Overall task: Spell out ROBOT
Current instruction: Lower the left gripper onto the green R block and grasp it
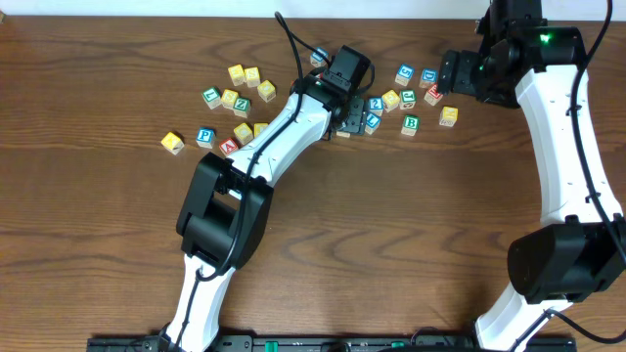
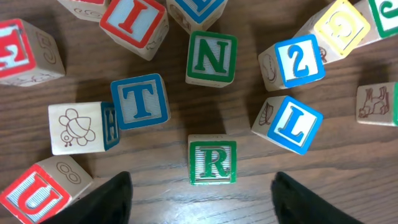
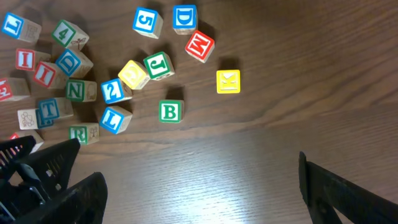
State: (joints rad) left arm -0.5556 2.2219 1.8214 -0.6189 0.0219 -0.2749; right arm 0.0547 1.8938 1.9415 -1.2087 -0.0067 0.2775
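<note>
R block point(image 2: 212, 162) (green) sits ahead of the low left claw point(image 2: 200, 186) — released; right claw point(image 3: 186, 158) high, released.

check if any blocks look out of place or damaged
Nothing damaged or spilled, only a loose scatter at mixed angles: the L block and U block sit skewed, while the R block sits square.
</note>
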